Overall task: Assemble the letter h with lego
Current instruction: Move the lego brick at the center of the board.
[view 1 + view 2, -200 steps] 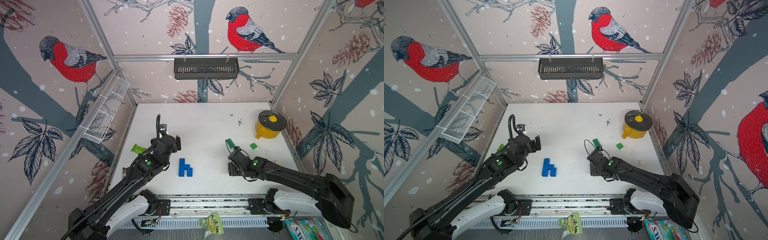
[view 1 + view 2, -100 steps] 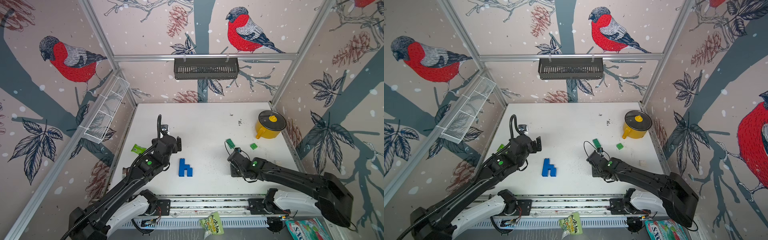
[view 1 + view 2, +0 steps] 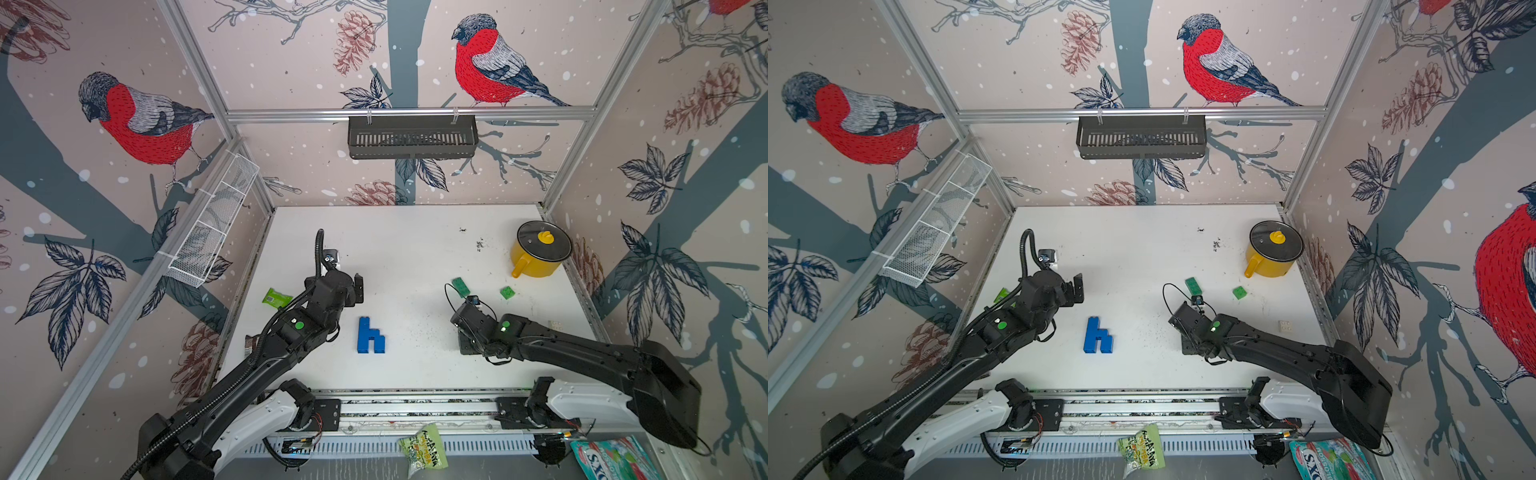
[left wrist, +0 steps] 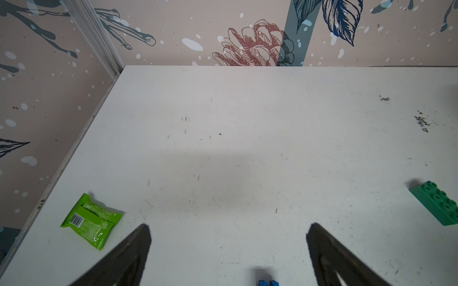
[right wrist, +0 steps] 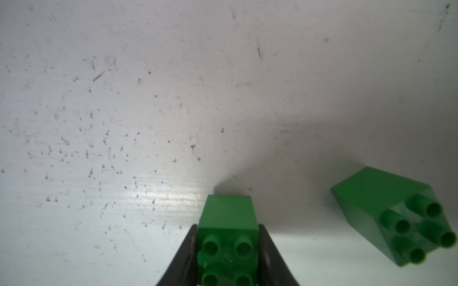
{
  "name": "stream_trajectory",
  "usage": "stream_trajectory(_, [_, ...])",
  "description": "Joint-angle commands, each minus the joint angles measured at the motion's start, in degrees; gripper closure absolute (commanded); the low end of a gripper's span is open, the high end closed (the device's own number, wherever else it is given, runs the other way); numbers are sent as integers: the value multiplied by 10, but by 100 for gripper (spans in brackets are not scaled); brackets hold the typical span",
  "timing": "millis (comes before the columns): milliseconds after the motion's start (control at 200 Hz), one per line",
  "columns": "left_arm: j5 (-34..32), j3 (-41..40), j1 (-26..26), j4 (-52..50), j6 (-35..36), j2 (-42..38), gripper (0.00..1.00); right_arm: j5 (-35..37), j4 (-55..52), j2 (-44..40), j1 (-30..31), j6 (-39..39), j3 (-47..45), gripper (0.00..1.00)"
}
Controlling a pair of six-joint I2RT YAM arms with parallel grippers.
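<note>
The blue lego letter h (image 3: 370, 336) (image 3: 1097, 336) lies flat at the table's front middle. My right gripper (image 5: 227, 226) (image 3: 467, 347) is low over the table to its right, shut on a small green square brick (image 5: 226, 237) with its studs facing the camera. A second green square brick (image 5: 396, 215) stands upright beside it. A green oblong brick (image 3: 460, 286) (image 4: 438, 205), another green square (image 3: 507, 292) and a white brick (image 3: 1285, 326) lie further right. My left gripper (image 4: 229, 230) (image 3: 359, 286) hangs open and empty behind the h, whose tip (image 4: 267, 283) shows.
A yellow lidded pot (image 3: 540, 253) stands at the back right. A flat light-green packet (image 3: 276, 297) (image 4: 91, 220) lies by the left wall. Dark crumbs (image 3: 480, 245) dot the table. A wire basket (image 3: 212, 224) and a black rack (image 3: 411, 137) hang on the walls.
My right gripper's jaws have closed onto the green square brick, and that arm has shifted slightly to the left. The left arm and the blue h have not moved.
</note>
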Motion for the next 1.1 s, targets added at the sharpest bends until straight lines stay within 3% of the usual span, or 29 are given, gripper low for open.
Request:
stream_trajectory(0, [-1,4,2,-3,6,0,2,16,13,18,2,-3,21,71])
stream_trajectory(440, [-1,1,2,-3,7,-1,2,33,69,179,-3,-30,153,71])
stream_trajectory(680, [2,2,2,-3,10,0,2,24,86,224,-14,-29,173,71])
stream_trajectory(895, [4,2,2,-3,10,3,2,19,95,234,-17,-26,178,48])
stream_trajectory(985, [6,3,2,-3,10,4,2,15,97,235,-17,-25,178,44])
stream_trajectory(1096, [7,3,2,-3,11,5,2,16,94,228,-18,-24,183,27])
